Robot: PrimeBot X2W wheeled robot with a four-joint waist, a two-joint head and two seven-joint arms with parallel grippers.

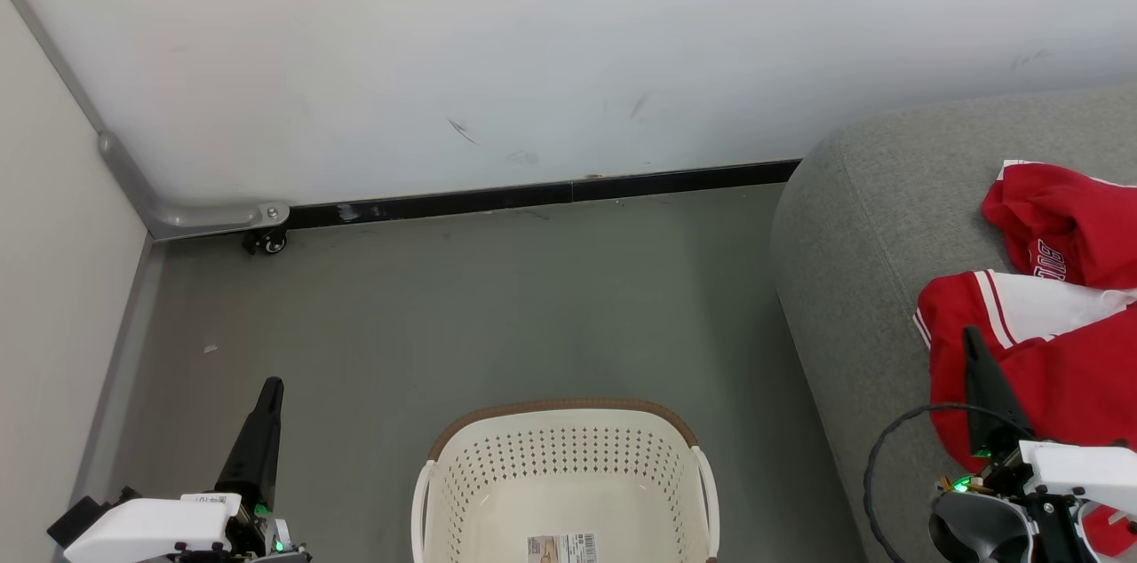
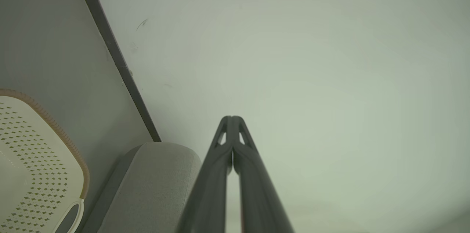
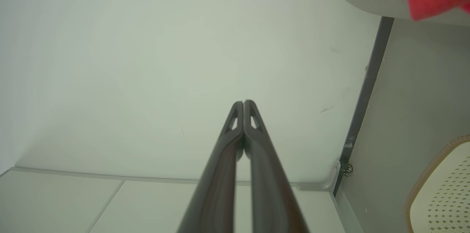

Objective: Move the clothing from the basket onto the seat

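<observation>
Left gripper [image 1: 269,390] and right gripper [image 1: 970,334] were closed on nothing; the clothing [image 1: 1066,368] lay on the sofa [image 1: 853,279].
Both pointed toward the white wall [image 1: 533,57], fingers pressed together, the right one near the clothing. The basket [image 1: 560,408] stood on the grey floor [image 1: 497,305] between them, beside the sofa; the clothing ran lengthwise toward the wall.

clothing [image 1: 1057,350]: two red garments with white stripes, which you found crumpled on the seat [image 1: 853,279] | basket [image 1: 560,456]: cream, brown-rimmed, upright, barcode label showed on bare bottom | seat: grey, stood just beside basket
</observation>
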